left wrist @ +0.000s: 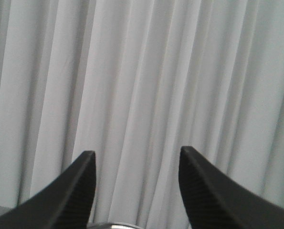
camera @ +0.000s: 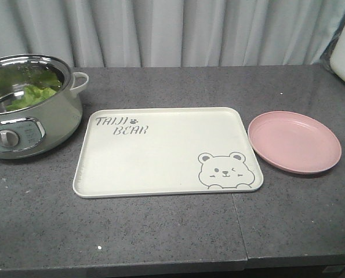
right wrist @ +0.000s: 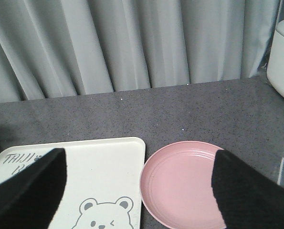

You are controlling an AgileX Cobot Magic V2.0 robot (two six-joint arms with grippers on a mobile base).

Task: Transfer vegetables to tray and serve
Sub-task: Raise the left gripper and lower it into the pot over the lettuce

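Vegetables [camera: 33,95] sit in the pot [camera: 53,124] at left on the tabletop [camera: 160,231], beside the tray [camera: 160,156]. Left jaws spread wide, holding nothing, facing the curtain [left wrist: 142,71]; right jaws wide, empty, above tray and plate [camera: 294,142].

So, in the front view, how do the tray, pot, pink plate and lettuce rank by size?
1. Tray, clearly the largest.
2. Pot, though the picture's left edge cuts part of it off.
3. Plate.
4. Lettuce, the smallest, partly hidden inside the pot.
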